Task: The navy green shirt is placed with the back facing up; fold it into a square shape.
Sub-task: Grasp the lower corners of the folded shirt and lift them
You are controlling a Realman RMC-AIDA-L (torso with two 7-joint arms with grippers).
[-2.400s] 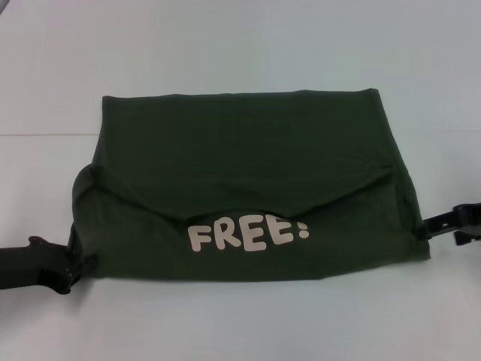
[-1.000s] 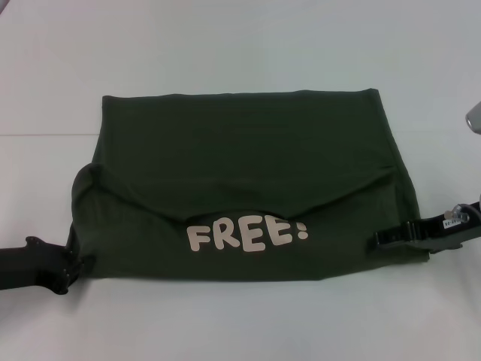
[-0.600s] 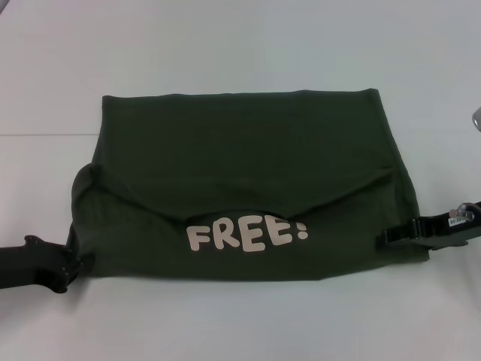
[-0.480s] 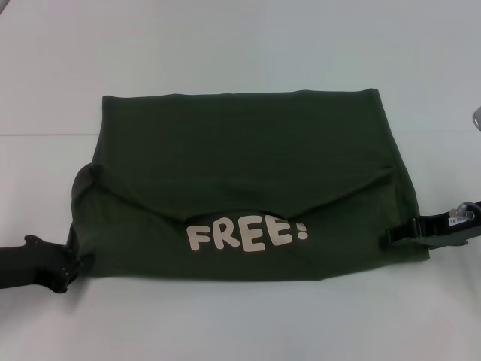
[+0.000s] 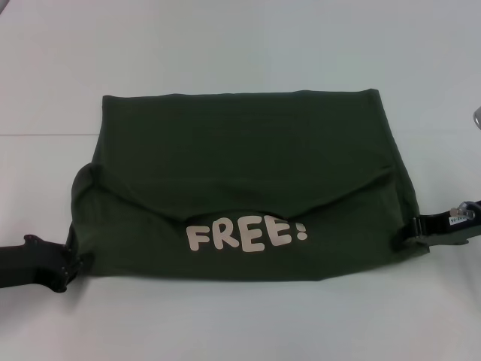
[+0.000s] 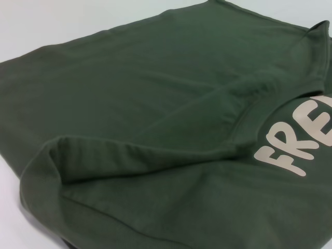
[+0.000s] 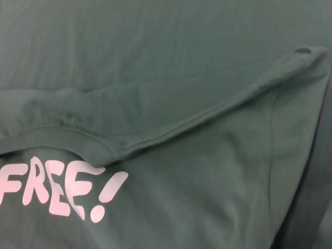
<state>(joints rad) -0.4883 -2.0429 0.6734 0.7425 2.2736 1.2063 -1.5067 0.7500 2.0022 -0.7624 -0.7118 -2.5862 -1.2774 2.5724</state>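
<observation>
The navy green shirt [image 5: 240,165] lies on the white table [image 5: 225,45], folded into a wide rectangle. Its near part is turned up so the white "FREE!" lettering [image 5: 246,235] shows under a curved fold. My left gripper [image 5: 73,263] is at the shirt's near left corner, touching the cloth edge. My right gripper [image 5: 409,230] is at the shirt's right edge near the near right corner. The left wrist view shows the shirt [image 6: 155,104] with a raised fold, and the right wrist view shows the shirt [image 7: 181,62] with a hem seam and the lettering [image 7: 57,192].
A small grey object [image 5: 476,114] shows at the far right edge of the head view. White table surface surrounds the shirt on all sides.
My right gripper has moved in and down over the shirt's right edge and is now closing. The left gripper and the shirt have hardly moved.
</observation>
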